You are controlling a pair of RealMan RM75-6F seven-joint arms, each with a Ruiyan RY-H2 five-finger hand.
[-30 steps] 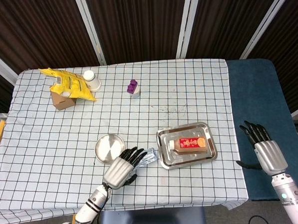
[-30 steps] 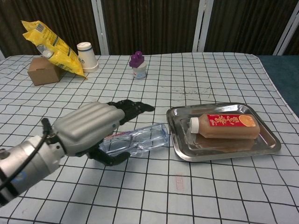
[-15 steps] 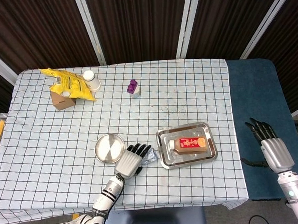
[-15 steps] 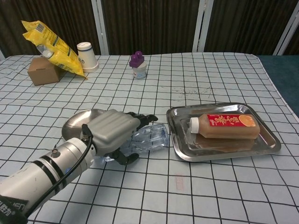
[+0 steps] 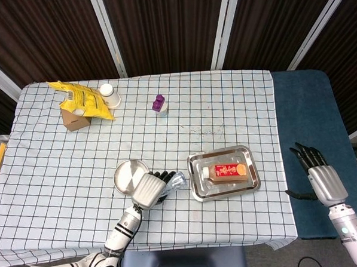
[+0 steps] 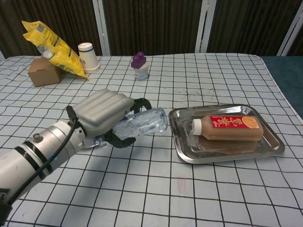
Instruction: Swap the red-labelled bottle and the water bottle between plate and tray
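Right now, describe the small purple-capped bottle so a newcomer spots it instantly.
Start at the checked table and look toward its far edge, right of the yellow snack bag and white paper cup. The small purple-capped bottle stands alone there, upright; only it has a purple top.

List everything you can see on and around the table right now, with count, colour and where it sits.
water bottle: one, clear, on its side in the left hand, beside the tray
red-labelled bottle: one, brown with white cap, lying in the tray
tray: one, silver, near right of table
plate: one, silver, left of the tray
snack bag: one, yellow, far left, leaning on the box
box: one, brown cardboard, far left
paper cup: one, white, beside the bag
small bottle: one, purple cap, far centre
left hand: grips the water bottle
right hand: off the table's right edge, holds nothing
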